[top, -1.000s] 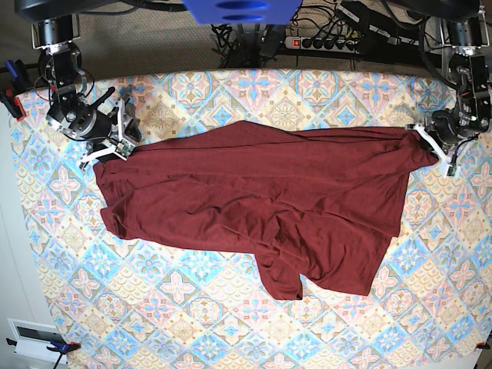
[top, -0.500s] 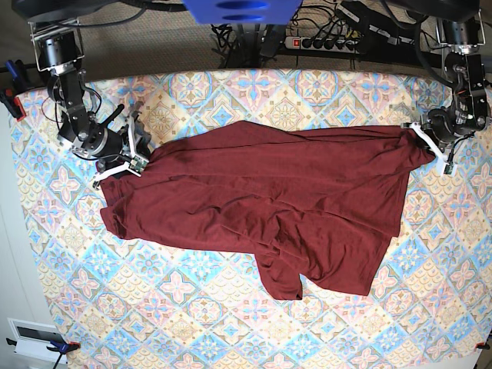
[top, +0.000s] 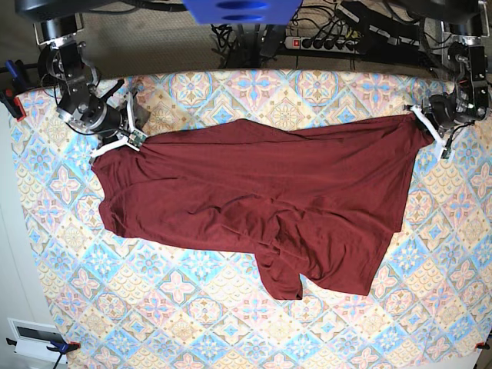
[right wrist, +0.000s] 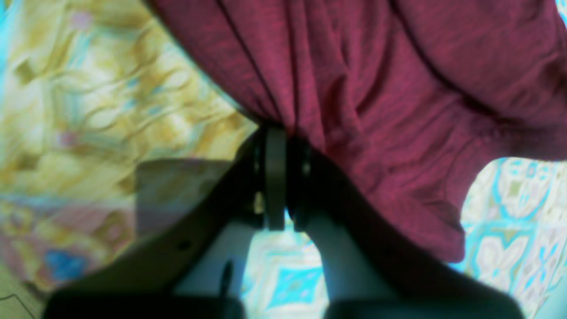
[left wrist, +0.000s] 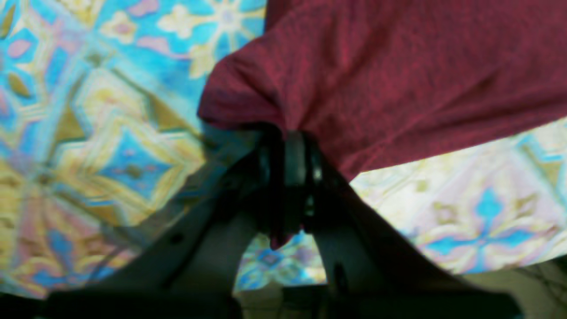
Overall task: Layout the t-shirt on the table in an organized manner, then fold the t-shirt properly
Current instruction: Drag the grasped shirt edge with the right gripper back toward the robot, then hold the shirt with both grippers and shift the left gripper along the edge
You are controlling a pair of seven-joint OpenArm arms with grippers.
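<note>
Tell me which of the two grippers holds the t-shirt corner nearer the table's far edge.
The left gripper, on the base view's right. Its pinched t-shirt corner sits slightly nearer the table far edge than the right gripper.

The shirt (top: pixel 261 200) is plain dark maroon; the table (top: pixel 192 323) wears pastel blue, pink and cream diamond tiles.

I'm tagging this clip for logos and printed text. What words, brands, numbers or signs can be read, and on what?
None can be read.
t-shirt: plain maroon, no print or label showing.
table: tile-pattern cover only, no lettering.
power strip: any marking is too small to read.
Both wrist views are blurred; nothing legible on the left pincer or the right pincer.
</note>
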